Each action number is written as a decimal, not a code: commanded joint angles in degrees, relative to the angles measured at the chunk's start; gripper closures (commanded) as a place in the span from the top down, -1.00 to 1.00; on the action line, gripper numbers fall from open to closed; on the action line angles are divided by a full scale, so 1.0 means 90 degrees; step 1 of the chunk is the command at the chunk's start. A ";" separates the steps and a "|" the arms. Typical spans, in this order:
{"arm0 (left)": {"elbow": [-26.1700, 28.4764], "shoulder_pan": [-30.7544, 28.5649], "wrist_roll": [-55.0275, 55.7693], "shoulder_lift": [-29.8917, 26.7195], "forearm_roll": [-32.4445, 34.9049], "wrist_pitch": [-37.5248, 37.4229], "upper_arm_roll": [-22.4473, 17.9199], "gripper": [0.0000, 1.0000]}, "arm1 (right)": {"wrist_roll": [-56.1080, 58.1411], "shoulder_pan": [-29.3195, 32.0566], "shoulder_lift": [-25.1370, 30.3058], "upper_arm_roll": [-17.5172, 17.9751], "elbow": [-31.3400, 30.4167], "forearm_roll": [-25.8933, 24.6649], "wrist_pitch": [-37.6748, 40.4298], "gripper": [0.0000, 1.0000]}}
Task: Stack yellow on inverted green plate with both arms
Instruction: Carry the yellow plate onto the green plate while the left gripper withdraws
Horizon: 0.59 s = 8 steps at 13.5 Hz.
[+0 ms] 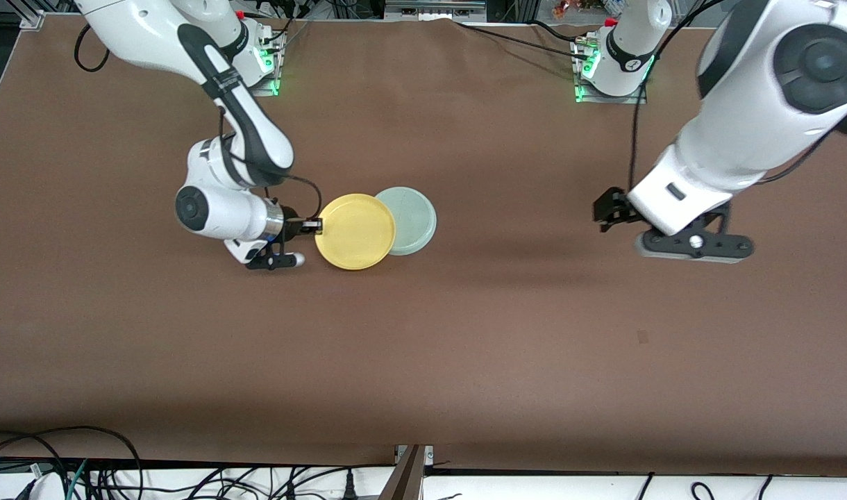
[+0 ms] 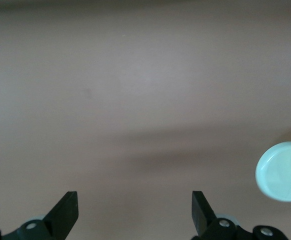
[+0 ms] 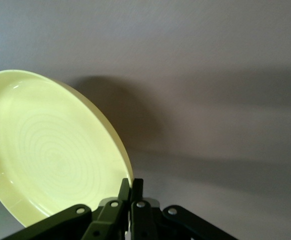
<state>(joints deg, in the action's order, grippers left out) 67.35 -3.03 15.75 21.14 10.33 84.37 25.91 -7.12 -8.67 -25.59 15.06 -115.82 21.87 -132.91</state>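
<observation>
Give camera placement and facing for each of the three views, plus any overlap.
Front view: high, across the table from the bases, looking down; shows both arms, the right end effector shut on the yellow plate rim, the plate overlapping the green plate, and the left end effector open over bare table.
Left wrist view: on the left wrist, facing the table; own fingertips show.
Right wrist view: on the right wrist, facing along the held yellow plate; own fingers show.
Shared: the green plate appears in the front and left wrist views.
</observation>
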 commanded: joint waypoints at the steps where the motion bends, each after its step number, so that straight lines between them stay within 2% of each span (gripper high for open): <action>1: 0.0154 -0.0366 -0.0538 -0.0463 -0.0162 -0.0525 0.0089 1.00 | -0.0661 -0.0012 0.0333 0.0415 -0.0391 0.0080 -0.0357 -1.00; 3: 0.0134 -0.0561 -0.0704 -0.0746 -0.0191 -0.0945 0.0089 1.00 | -0.1121 -0.0197 0.0392 0.0602 -0.0655 0.0070 -0.0806 -1.00; 5: 0.0163 -0.0775 -0.0996 -0.1058 -0.0580 -0.1161 -0.0027 1.00 | -0.1210 -0.0403 0.0383 0.0602 -0.0909 0.0070 -0.1148 -1.00; 8: 0.0611 -0.0650 -0.1465 -0.1703 -0.1000 -0.1220 -0.1021 1.00 | -0.1220 -0.0579 0.0363 0.0602 -0.1251 0.0070 -0.1676 -1.00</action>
<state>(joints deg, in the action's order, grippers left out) 67.90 -8.77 6.06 10.96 5.01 73.25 21.67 -17.66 -13.05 -24.18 20.52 -123.98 21.87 -145.28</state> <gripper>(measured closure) 0.000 0.982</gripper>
